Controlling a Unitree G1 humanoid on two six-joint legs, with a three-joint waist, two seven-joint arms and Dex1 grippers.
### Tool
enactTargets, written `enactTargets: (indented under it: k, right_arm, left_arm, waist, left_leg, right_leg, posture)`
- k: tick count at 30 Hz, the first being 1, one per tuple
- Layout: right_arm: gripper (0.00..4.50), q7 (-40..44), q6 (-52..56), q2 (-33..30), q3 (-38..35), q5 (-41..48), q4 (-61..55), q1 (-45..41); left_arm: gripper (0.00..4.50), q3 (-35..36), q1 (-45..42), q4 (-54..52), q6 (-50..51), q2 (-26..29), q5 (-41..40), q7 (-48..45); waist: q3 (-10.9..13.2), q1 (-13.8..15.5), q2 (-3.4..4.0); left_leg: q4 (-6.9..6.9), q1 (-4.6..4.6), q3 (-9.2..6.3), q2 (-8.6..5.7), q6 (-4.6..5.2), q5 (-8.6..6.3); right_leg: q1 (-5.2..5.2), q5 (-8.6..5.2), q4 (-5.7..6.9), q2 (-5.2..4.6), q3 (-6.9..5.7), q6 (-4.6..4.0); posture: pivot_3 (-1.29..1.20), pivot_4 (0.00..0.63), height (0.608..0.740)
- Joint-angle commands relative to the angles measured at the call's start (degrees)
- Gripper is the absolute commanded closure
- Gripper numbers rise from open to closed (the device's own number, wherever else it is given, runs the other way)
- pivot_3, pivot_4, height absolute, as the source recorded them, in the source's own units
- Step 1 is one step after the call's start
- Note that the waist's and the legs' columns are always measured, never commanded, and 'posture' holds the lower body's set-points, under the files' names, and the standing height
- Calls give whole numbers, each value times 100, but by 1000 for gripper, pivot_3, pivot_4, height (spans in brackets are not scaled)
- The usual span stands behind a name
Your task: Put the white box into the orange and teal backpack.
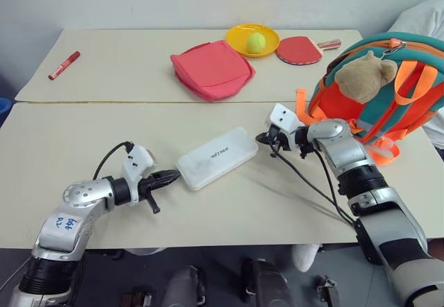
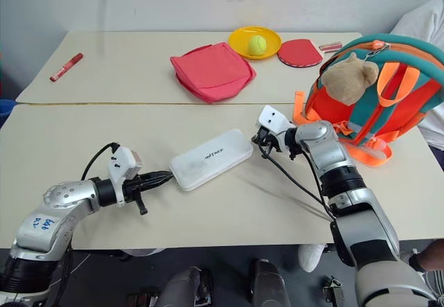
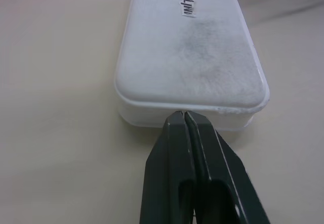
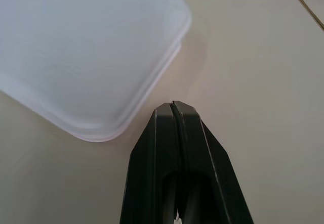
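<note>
1. Nearest the robot, the left gripper [image 1: 171, 177] is clenched with nothing between its fingers; the closed tips sit at the near-left short end of the white box [image 1: 217, 157], touching it or nearly so in the left wrist view.
2. The white box lies flat on the near table [image 1: 83, 210], between the two arms. Its long axis runs diagonally, from the near-left end by the left gripper up toward the far-right end by the right gripper.
3. The right gripper [image 1: 261, 138] is likewise clenched and empty. It points at the box's far-right corner, just beside it with a sliver of bare table between them in the right wrist view.
4. The relation that matters: each closed gripper faces one short end of the box, along its length. The left is the closer of the two. This looks like a setup for squeezing the box endwise between both arms, since neither jaw could span it as it stands.
5. Farther right, the orange and teal backpack [image 1: 409, 50] stands upright behind the right arm, with a plush toy [image 1: 361, 77] on its front. The box would have to travel rightward and up to reach its top.
6. On the far table lie a pink pouch [image 1: 211, 68], a yellow plate [image 1: 237, 37] with a ball [image 1: 257, 41], a red paddle [image 1: 299, 49] and a red marker [image 1: 64, 65].
</note>
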Motion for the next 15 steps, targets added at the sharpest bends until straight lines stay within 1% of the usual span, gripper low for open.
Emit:
enactTargets:
  k: [1,8,15]
  right_arm:
    - [4500,314,238,-200,-218,267,-767,313]
    - [4500,671,1153,-537,-342,707,-2536,1265]
    - [4500,597,2131,-1143,-689,1115,-4229,2397]
  left_arm:
    - [4459,-5,-68,18,-98,41,74,-65]
    - [4459,31,-178,42,-222,-161,6,-94]
    - [4459,5,-34,-115,-126,-98,-6,-257]
  waist:
    - [0,7,0]
    - [0,17,0]
    - [0,32,0]
  left_leg:
    - [0,0,0,0,0,0]
    - [2,1,-2,-1,-1,-1]
    - [2,0,-6,-1,-4,-3]
  right_leg:
    - [0,0,0,-1,0,0]
    - [0,0,2,-5,0,0]
    - [2,0,-3,-5,-2,0]
  posture:
    - [0,150,740]
    - [0,150,740]
    - [0,150,740]
